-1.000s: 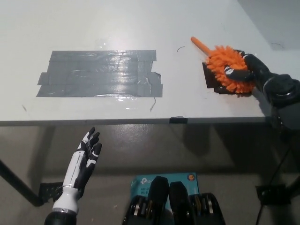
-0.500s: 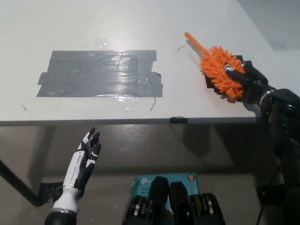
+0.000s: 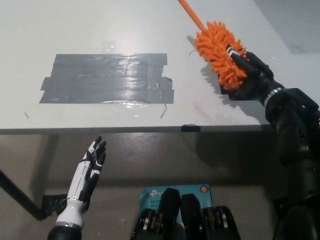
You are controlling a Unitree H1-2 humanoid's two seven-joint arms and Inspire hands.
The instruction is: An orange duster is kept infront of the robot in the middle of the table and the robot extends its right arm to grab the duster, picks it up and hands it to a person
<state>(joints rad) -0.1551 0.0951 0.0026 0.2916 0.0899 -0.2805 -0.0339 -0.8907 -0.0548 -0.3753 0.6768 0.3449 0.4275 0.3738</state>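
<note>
You have the orange duster off the tabletop, held above its right side with the handle slanting toward the far left. The right robot hand is clamped around the fluffy head, so grabbing and lifting look done. What remains is the handover, and no person shows in view. The grey tape patch lies well to the left. The left robot hand rests below the near edge, fingers apart, holding nothing.
</note>
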